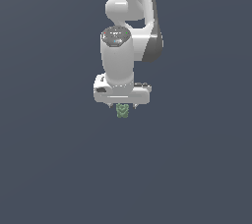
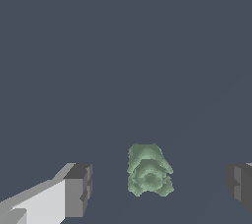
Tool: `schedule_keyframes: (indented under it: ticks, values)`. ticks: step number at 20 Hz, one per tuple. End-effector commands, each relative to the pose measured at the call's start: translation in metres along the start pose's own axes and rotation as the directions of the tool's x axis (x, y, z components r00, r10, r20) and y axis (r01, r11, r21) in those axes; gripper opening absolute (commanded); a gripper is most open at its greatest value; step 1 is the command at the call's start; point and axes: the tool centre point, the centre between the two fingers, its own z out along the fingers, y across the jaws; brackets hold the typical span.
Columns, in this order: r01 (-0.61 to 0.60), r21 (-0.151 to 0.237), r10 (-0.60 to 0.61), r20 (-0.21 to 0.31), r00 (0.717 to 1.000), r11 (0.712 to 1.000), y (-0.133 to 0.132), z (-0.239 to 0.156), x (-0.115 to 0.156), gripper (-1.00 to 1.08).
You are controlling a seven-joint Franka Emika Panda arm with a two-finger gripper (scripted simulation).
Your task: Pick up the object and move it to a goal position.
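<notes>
- The step in hand looks like the approach for the pick: the white gripper (image 1: 122, 106) hangs straight down over the pale-green object (image 1: 122, 111), which shows just under its body in the exterior view.
- In the wrist view the object (image 2: 149, 171) lies between the two dark finger pads (image 2: 78, 188), with clear gaps on both sides, so the jaws stand released and spread wide, touching nothing.
- The object is a small, lumpy, ridged piece, much narrower than the span of the jaws. It appears to rest on the plain dark-grey surface, though neither view shows a contact shadow that would settle this.
- It sits a little nearer one pad than the other, so the centring is fair but not exact.
- Whether the fingertips are already low enough to straddle it I cannot tell, though the exterior view shows them on either side of the object.
- The next move, as I judge it, calls for a short descent if needed, then closing evenly on the ridged flanks before any lift.
- No goal marker shows in either view, so the direction of travel is unknown.
</notes>
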Motion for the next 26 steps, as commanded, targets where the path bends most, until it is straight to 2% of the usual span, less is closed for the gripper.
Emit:
schedule_keyframes:
  ticks: [1,9,14,20,26]
  values:
    - [0.014,-0.001,-0.014,0.001,1.000,1.000,0.000,0.002,-0.001,1.00]
    - [0.126,-0.009,-0.126,0.002,0.992,0.992,0.004,0.014,-0.009,1.00]
    - [0.243,-0.016,-0.243,0.006,0.970,0.970,0.006,0.026,-0.018,1.00]
    - [0.405,-0.023,-0.405,0.013,0.914,0.914,0.009,0.043,-0.032,1.00]
    - [0.553,-0.026,-0.553,0.020,0.833,0.833,0.011,0.059,-0.047,1.00]
